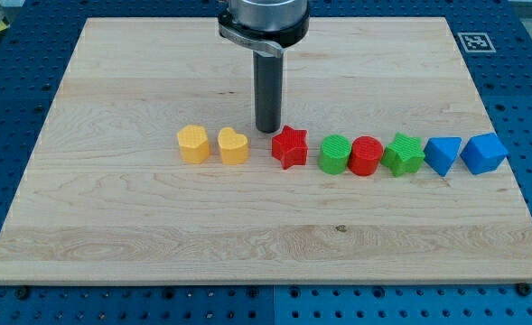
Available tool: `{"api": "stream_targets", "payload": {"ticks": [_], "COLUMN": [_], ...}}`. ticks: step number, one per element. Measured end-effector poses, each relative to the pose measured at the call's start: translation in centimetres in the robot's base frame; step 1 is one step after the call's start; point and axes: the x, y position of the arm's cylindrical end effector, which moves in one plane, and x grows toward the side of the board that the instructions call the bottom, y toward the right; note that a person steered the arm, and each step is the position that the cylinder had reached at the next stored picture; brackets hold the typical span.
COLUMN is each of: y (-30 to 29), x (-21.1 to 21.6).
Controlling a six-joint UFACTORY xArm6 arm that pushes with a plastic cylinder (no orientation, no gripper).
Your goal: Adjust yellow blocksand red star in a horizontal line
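Camera view: no jaws fitted, nothing being gripped. Rod standing near upright, coming down from view's top. My tip (266, 132) resting on wooden board (112, 226), just above and left of red star (290, 146), close beside it, contact impossible to tell.

Lying in one row, left to right: yellow hexagon block (192, 143), yellow heart block (233, 145), gap, red star, green cylinder (335, 153), red cylinder (366, 155), green star (403, 153), blue triangular block (443, 154), blue cube (483, 152).
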Motion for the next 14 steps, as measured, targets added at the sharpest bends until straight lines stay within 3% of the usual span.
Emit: {"api": "stream_targets", "payload": {"ticks": [6, 8, 11, 14], "y": [1.5, 1.1, -3.0, -7.4], "x": [1.8, -2.6, -2.6, 0.3]}}
